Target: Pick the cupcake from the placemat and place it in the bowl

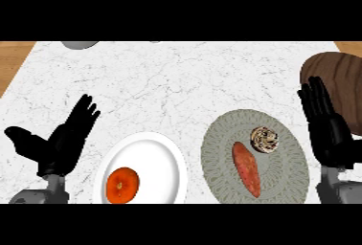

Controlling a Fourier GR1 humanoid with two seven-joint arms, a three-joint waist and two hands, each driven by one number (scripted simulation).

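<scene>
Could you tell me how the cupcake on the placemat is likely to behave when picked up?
The cupcake looks small, so probably light. Its swirled top suggests soft icing that could smear. Squat and round, it seems unlikely to tip.

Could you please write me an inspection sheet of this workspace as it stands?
Surface: white marbled counter.
Job's things: cupcake on the grey round placemat, toward its far right; white bowl left of the placemat, holding a round orange-red fruit.
Clutter: long orange vegetable on the placemat beside the cupcake; brown wooden object far right; grey object cut off at the top.
Hands: left hand open, left of the bowl; right hand open, right of the placemat; both hold nothing.
Cables: nothing seen.
Surroundings: wood strip past the counter's corners.
</scene>
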